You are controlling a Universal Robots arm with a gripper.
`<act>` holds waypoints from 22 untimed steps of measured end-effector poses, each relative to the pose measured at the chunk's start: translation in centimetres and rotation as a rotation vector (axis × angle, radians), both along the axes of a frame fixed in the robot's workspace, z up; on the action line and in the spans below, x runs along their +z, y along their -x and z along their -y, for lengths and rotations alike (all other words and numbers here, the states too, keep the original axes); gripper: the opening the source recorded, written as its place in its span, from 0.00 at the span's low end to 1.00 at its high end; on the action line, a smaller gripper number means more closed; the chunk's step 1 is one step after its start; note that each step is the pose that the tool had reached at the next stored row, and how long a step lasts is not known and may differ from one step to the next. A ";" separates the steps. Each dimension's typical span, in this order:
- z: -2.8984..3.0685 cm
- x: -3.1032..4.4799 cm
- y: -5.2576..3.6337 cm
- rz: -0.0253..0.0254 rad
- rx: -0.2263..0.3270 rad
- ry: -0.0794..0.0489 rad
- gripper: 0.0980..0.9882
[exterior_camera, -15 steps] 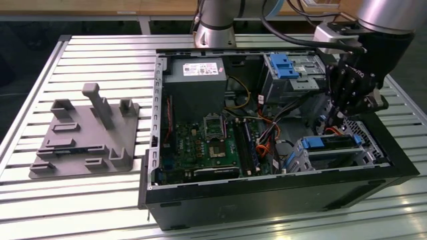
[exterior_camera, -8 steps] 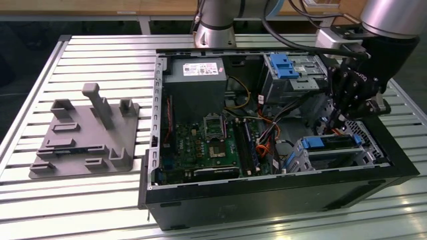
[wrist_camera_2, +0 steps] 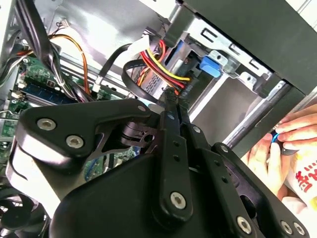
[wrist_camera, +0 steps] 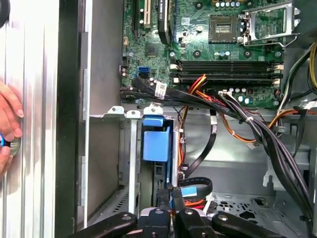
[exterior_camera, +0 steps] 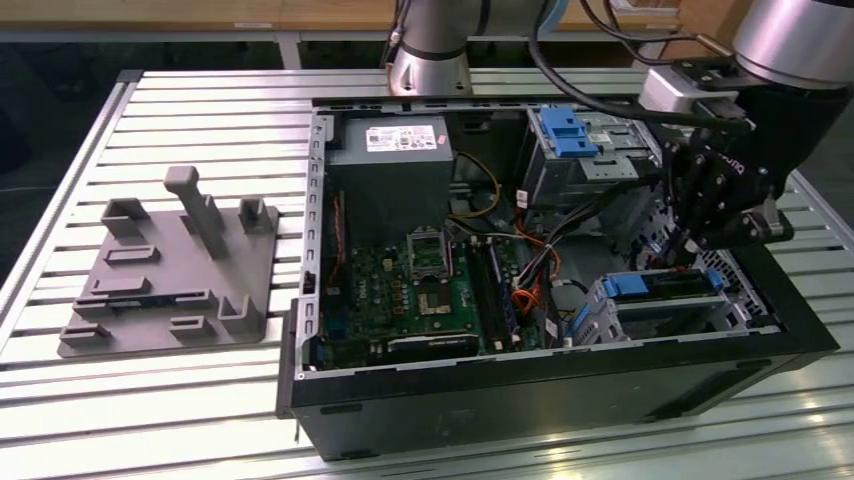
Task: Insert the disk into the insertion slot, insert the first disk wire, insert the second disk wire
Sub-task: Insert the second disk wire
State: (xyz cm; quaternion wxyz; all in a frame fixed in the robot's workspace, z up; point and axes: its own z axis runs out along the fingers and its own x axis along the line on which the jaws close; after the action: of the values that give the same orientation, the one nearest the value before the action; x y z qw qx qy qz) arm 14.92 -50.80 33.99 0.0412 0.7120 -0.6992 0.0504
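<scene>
Down inside the open computer case (exterior_camera: 534,380), the tool (wrist_camera: 171,196) has its fingers pressed together, pinching what looks like a small wire connector with red, yellow and black leads (wrist_camera_2: 163,64) just at the rear of the disk (wrist_camera: 156,144). That disk, with its blue plastic carrier, already sits in the insertion slot (exterior_camera: 667,300), the small grey sheet-metal cage in the case's near corner at the exterior view's right, so the seating step looks done and the wiring is in hand. I judge the connector light and rigid but its leads soft and springy, best gripped on the plastic body and not the wires; the pins would be fragile if pushed in crooked. Just past the cage, a bundle of black cables (wrist_camera: 237,114) crosses toward the green motherboard (wrist_camera: 223,44). Farther off stands the taller bay with a blue latch (exterior_camera: 567,130). Outside the case wall, a person's hand (wrist_camera: 7,124) rests on the slatted tabletop (exterior_camera: 200,110), which also carries a grey fixture plate (exterior_camera: 174,270).
</scene>
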 end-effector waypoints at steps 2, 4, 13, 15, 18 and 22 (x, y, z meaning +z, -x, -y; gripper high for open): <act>0.23 0.00 -0.08 0.0000 0.000 -0.002 0.05; 0.27 0.01 -0.08 0.0000 0.000 -0.002 0.05; 0.46 -0.02 -0.09 0.0000 0.000 -0.003 0.05; 0.56 -0.04 -0.09 0.0000 0.000 -0.003 0.05; 0.67 -0.08 -0.09 0.0000 0.000 -0.003 0.05; 0.69 -0.18 -0.08 0.0000 0.000 -0.005 0.05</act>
State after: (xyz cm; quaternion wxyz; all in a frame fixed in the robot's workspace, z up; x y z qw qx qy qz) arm 15.00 -51.49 33.81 0.0395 0.7119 -0.6994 0.0487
